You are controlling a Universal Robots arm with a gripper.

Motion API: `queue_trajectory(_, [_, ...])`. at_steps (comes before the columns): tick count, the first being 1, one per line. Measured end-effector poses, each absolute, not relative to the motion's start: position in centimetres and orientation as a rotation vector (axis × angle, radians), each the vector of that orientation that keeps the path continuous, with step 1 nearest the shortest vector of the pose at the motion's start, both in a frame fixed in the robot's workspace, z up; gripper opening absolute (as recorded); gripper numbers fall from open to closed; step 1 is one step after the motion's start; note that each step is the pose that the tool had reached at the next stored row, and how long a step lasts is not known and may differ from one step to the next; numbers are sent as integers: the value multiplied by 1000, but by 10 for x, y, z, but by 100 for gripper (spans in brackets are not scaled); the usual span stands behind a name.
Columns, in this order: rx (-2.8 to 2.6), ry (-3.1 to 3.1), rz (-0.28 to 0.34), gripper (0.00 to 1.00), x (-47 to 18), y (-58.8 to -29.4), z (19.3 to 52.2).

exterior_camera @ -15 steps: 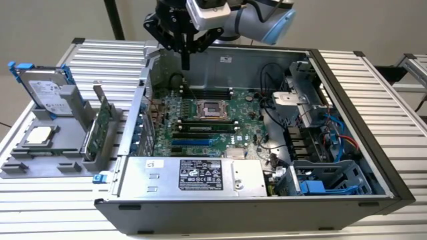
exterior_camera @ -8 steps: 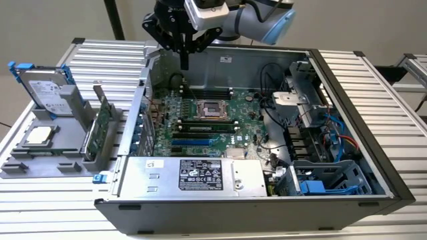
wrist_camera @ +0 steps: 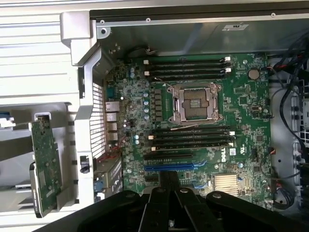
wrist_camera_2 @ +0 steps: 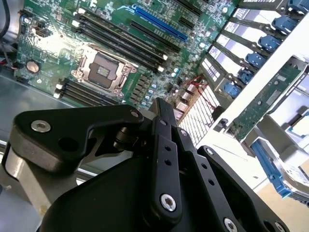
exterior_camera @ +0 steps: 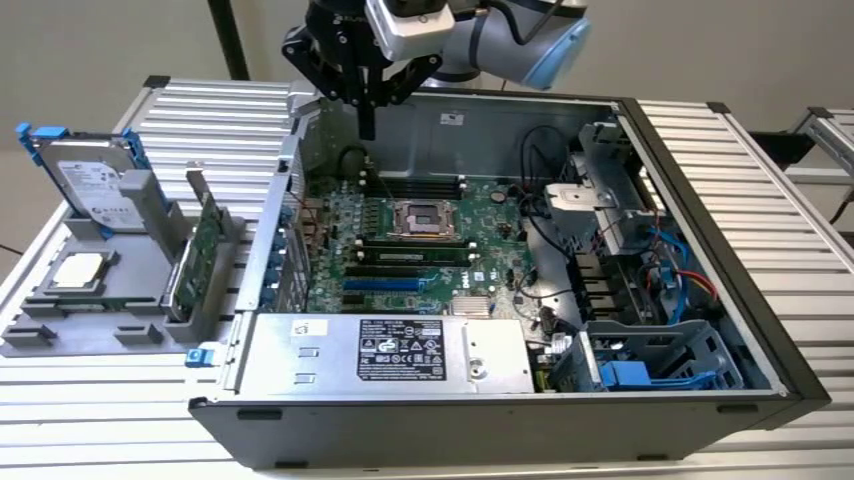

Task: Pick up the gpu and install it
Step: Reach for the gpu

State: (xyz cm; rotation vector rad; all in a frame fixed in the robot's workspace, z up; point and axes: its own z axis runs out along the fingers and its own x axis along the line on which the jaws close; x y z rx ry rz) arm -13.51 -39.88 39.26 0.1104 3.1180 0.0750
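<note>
While the graphics card [exterior_camera: 200, 258] stands on its long edge in a slot of the gray holder [exterior_camera: 80, 338], near the desk [exterior_camera: 200, 110] edge at the exterior view's left, nothing of the pick-up is done yet. The card sits just beside the outer wall of the computer case [exterior_camera: 694, 200], apart from it. Its upright pose seems meant to leave the top edge free for a pinch from above. The first wrist view shows its green face [wrist_camera: 46, 164] outside the case wall.

The holder also carries a hard drive [exterior_camera: 94, 185] propped at its far end and a square chip [exterior_camera: 78, 270] lying flat, each in its own seat, so the parts do not touch.

The case lies on its side with the open face up. That puts the motherboard [exterior_camera: 400, 250] flat and lets its slots, the blue slot [wrist_camera: 159, 167] among them, be reached straight from overhead. The processor socket [wrist_camera: 195, 101] is bare.

The end effector [exterior_camera: 367, 125] hangs above the far corner of the case at the exterior view's left, over the board and not over the holder. Its fingers [wrist_camera: 169, 181] are drawn together, narrow, with nothing between them. It touches neither card nor board, and the card is well off to its side.
</note>
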Motion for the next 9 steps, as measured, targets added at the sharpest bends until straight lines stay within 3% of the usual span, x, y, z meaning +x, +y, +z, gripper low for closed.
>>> queue_trajectory(9, [110,3118,75,0,-139,-399,393])
